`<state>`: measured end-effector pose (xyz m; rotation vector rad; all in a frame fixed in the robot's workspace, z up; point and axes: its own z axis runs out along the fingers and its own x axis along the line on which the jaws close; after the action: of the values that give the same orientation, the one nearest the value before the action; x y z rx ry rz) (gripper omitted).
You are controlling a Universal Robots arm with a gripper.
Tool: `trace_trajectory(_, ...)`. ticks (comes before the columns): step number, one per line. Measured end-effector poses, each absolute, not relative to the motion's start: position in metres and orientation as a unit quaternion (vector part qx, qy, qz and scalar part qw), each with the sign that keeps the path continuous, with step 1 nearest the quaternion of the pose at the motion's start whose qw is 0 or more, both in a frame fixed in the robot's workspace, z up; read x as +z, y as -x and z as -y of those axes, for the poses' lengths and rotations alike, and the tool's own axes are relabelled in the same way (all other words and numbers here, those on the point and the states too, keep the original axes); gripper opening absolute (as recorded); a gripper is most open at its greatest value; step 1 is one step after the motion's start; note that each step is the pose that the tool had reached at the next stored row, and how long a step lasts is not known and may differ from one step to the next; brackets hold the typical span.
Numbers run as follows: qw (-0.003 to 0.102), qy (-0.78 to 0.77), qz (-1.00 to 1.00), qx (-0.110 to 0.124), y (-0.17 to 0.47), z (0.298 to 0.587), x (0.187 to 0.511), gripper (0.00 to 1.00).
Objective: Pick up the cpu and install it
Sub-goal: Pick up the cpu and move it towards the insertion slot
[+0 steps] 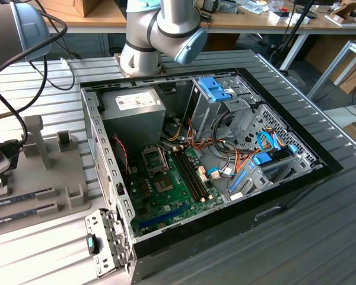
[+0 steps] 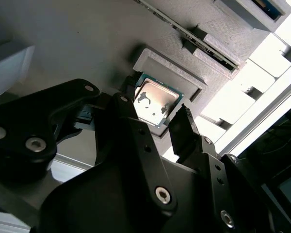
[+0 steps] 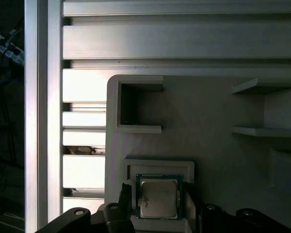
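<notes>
The claw (image 2: pixel 154 111) hovers over the grey holder (image 2: pixel 87 43), its fingers (image 2: pixel 125 109) part open, one on each side of the cpu (image 2: pixel 156 103) without gripping it. The cpu lies flat in its square recess, silvery top up. In the exterior view, the holder sits on the bench (image 1: pixel 35 255) at nine o'clock from the open computer case (image 1: pixel 237 217).

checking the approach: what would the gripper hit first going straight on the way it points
The gripper would probably meet the cpu, lying between its open jaws in a pocket of the grey holder. Depth is unclear, so the jaw tips might touch the holder first.
</notes>
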<state>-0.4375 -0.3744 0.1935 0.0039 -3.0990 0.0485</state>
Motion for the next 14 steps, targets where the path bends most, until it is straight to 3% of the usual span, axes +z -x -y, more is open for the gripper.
trace_trajectory(14, 0.021, -0.001, 1.000, 0.016, 0.4373, 0.3744, 0.1935, 0.55)
